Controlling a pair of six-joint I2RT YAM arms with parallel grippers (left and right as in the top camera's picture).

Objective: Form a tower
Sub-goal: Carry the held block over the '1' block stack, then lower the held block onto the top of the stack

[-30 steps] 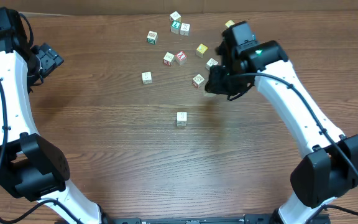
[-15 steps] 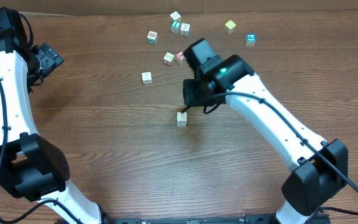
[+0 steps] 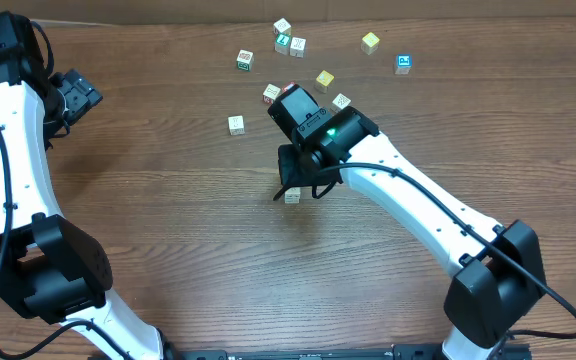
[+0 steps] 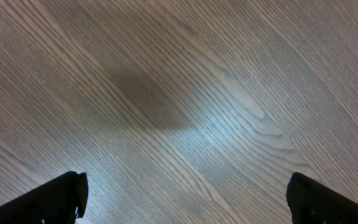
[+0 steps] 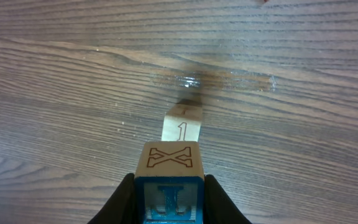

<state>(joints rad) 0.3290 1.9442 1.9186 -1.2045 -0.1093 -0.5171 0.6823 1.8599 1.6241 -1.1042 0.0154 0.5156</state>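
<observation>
right gripper (image 5: 169,200) clamped on opposite flat sides of the blue-topped X cube (image 5: 171,163), hovering by the tower (image 3: 292,196) at overhead centre (only a "1" cube showing), left gripper (image 4: 185,199) wide open, idle; cubes look light, rigid, smooth, so place square.

Rt wrist view: X cube (image 5: 169,163), side face has an outlined "X"; its blue top face shows a pale letter, prob. "I", partly cut off. Just beyond it the 1 cube (image 5: 183,124), top reads "1". Overhead: prints on loose cubes (image 3: 245,60) too small to read.
</observation>
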